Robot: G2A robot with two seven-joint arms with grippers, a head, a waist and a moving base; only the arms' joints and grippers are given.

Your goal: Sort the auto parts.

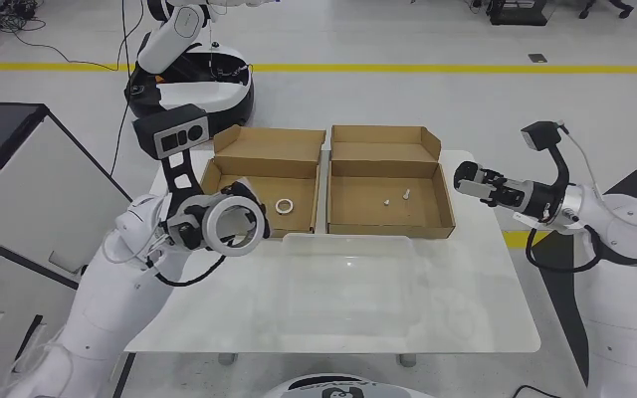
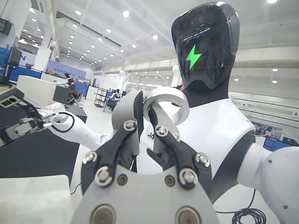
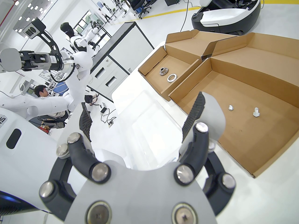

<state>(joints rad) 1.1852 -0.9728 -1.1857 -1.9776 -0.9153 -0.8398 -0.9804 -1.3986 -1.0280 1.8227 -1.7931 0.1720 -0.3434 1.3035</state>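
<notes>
My left gripper (image 1: 211, 227) is shut on the rim of a large silver metal ring (image 1: 263, 225), held in the air over the near edge of the left cardboard box (image 1: 267, 151). In the left wrist view the ring (image 2: 184, 108) stands pinched between the gripper's (image 2: 144, 110) fingers. In that box lie a small ring (image 3: 172, 78) and a flanged metal part (image 3: 163, 71). The right cardboard box (image 1: 438, 214) holds two bolts (image 1: 386, 202) (image 1: 406, 192). My right gripper (image 1: 468, 184) hovers open and holds nothing beside the right box's outer wall.
A clear plastic tray (image 1: 348, 237) lies on the white table (image 1: 468, 298) in front of both boxes. Another robot's base (image 1: 189, 90) stands on the floor behind the table, and a grey cabinet (image 1: 40, 189) stands to the left.
</notes>
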